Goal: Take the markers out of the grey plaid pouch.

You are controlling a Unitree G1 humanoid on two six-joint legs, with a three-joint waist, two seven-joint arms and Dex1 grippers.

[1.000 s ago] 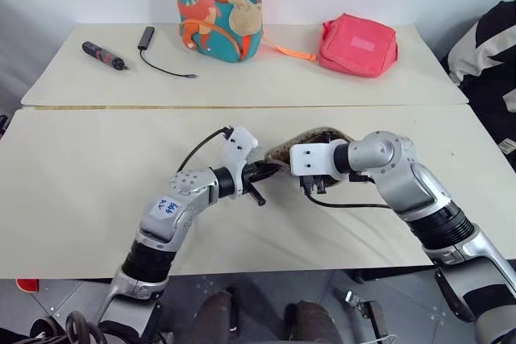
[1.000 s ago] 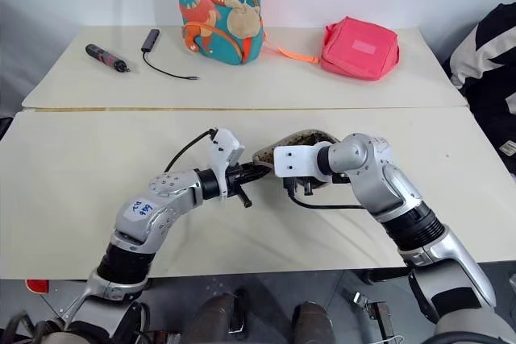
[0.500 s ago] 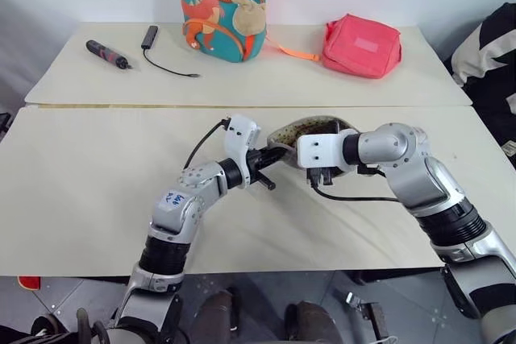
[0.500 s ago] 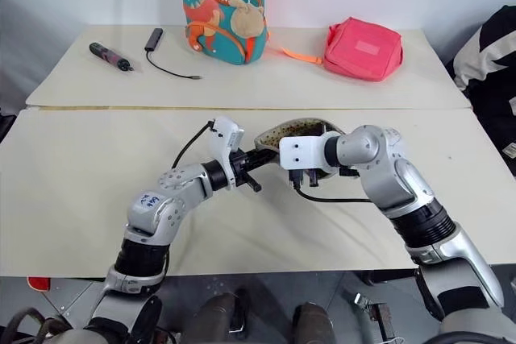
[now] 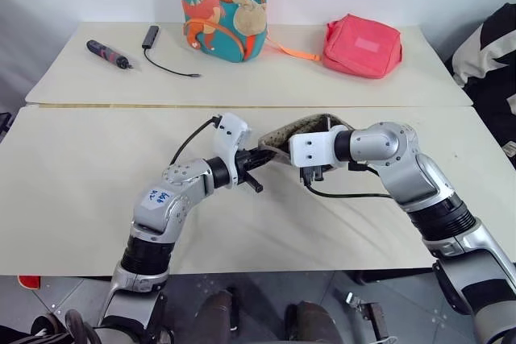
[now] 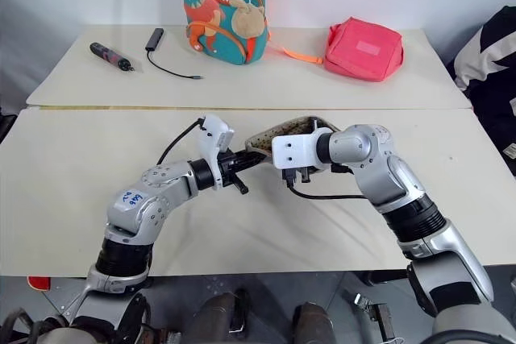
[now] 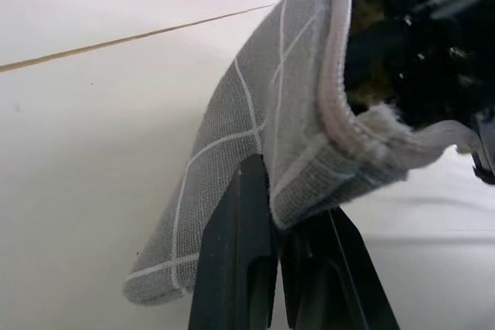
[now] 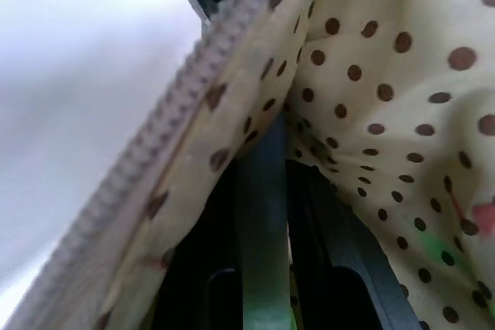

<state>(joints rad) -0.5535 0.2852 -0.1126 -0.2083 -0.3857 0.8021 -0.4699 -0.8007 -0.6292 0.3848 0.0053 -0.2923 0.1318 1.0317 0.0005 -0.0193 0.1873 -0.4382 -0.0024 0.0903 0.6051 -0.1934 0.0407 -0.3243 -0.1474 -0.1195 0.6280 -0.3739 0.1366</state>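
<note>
The grey plaid pouch (image 5: 300, 128) hangs over the near table, held up between my two grippers. My left gripper (image 5: 254, 168) is shut on the pouch's left end, and the left wrist view shows its black fingers (image 7: 240, 253) clamped on the gridded fabric (image 7: 263, 113). My right gripper (image 5: 314, 173) reaches into the pouch's open mouth. In the right wrist view, the dotted beige lining (image 8: 371, 75) surrounds the right gripper (image 8: 263, 191). It is shut on a slim green stick (image 8: 261, 160) that looks like a marker.
On the far table stand a teal dinosaur backpack (image 5: 223, 6), a pink-red padded bag (image 5: 362, 44), a dark-and-pink tool (image 5: 106, 54) and a black adapter with its cable (image 5: 147, 36). A person's striped sleeve (image 5: 488, 46) shows at the right edge.
Both grippers have lifted the pouch slightly and the right wrist has turned. Both grips are unchanged.
</note>
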